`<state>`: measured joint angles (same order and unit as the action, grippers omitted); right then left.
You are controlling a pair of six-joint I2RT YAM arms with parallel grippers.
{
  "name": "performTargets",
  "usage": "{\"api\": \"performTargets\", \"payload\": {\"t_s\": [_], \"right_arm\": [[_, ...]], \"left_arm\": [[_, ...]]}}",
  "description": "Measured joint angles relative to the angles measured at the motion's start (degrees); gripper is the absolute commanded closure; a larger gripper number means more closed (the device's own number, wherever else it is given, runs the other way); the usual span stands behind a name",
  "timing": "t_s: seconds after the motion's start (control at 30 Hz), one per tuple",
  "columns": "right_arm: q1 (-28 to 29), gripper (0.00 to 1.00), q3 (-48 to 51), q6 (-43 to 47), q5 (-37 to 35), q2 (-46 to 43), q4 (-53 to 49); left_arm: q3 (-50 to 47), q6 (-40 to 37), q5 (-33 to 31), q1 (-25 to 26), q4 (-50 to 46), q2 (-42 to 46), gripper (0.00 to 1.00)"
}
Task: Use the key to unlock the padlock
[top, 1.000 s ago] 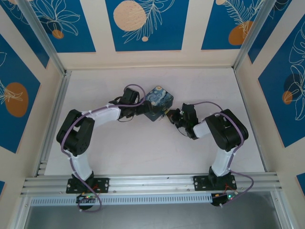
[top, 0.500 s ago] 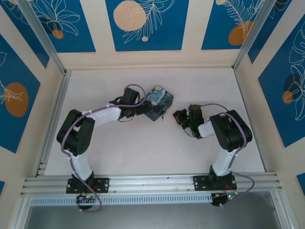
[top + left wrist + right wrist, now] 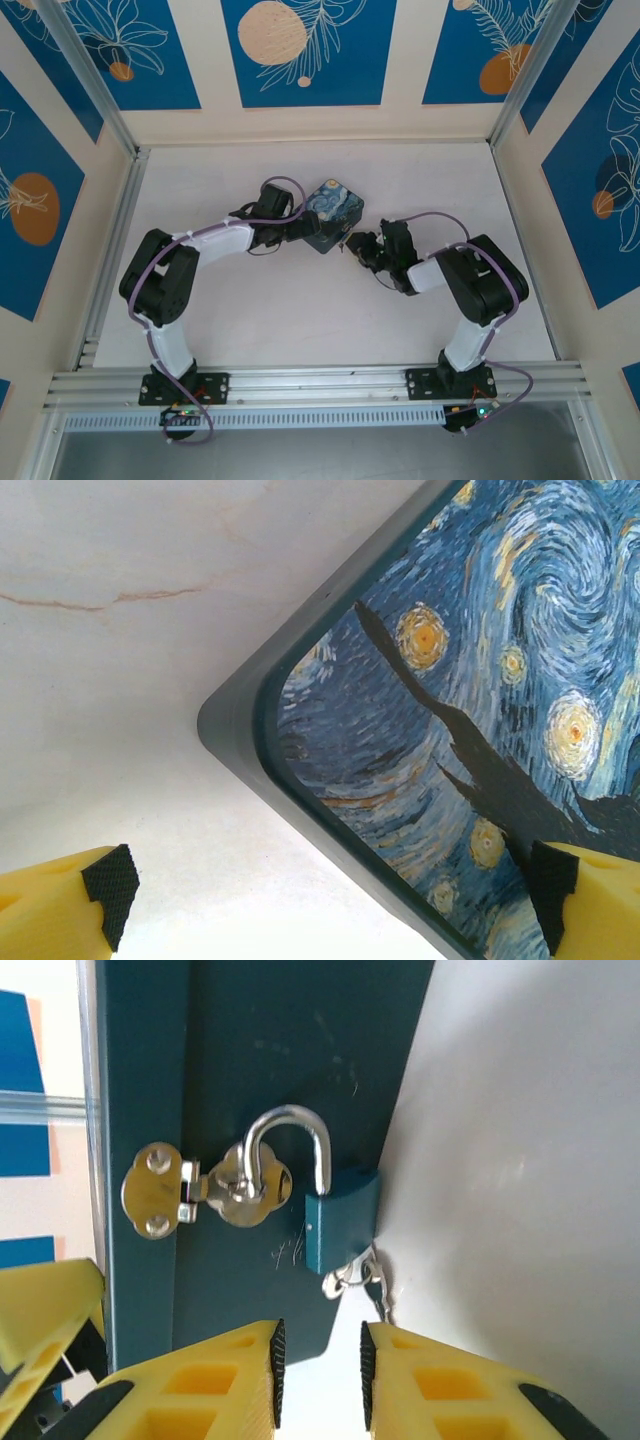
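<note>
- Hanging on the side wall of the painted tin (image 3: 260,1050), the padlock (image 3: 340,1232) has its shackle (image 3: 290,1125) threaded through the brass hasp (image 3: 215,1185). One leg sits in the blue body. The other looks lifted clear of the body and hooked in the hasp loop, so I judge the lock already sprung.
- The key (image 3: 356,1280) appears lodged at the underside of the body, its small ring dangling down to the table (image 3: 520,1160). How deep it sits is too small to tell.
- The right gripper (image 3: 318,1365) is just short of the key, jaws parted by a narrow gap with nothing between them, touching neither key nor lock.
- The left gripper (image 3: 330,895) stands wide across a corner of the tin. One pad is apart from the tin's wall with bare table between, so it seems to bracket the tin rather than clamp it.
- From above, the tin lies mid-table with an arm on each side.
- The turning of the key seems done. What may remain is slipping the shackle out of the hasp, if the lock must come off.
</note>
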<state>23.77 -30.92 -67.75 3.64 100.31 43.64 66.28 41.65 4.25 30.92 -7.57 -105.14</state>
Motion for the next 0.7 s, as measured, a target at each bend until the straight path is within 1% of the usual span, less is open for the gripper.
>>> {"api": "performTargets", "payload": {"t_s": [0.1,0.27,0.7], "right_arm": [[1.03,0.72,-0.2,0.55,-0.72,0.0,-1.4],[2.49,0.67,-2.49,2.05,-3.04,0.0,-6.25],[2.86,0.67,-8.9,3.34,-7.26,2.49,-13.11]], "left_arm": [[0.04,0.0,0.0,0.0,-0.11,0.0,0.01],[0.15,0.0,0.0,0.0,-0.31,0.0,0.01],[0.15,0.24,0.15,0.0,-0.31,0.0,0.01]]}}
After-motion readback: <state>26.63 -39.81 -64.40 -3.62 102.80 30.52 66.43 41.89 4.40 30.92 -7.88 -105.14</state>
